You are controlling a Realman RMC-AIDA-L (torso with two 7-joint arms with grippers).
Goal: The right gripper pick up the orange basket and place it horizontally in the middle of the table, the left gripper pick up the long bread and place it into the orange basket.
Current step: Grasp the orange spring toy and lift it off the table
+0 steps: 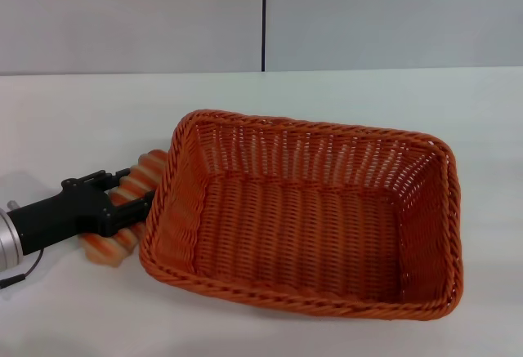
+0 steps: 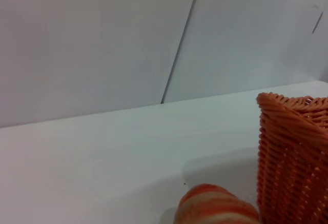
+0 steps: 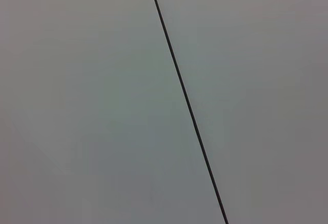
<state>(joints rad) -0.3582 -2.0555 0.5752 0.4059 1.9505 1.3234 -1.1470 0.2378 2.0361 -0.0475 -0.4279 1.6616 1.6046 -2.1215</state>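
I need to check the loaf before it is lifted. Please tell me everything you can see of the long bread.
The long bread is a small oblong loaf with ribbed orange-brown and cream stripes and rounded ends. It lies on the white table, slanted, close against the outer left wall of the orange basket, not inside it. The left end effector sits over its middle with a finger on each side. Part of it is hidden behind the fingers.
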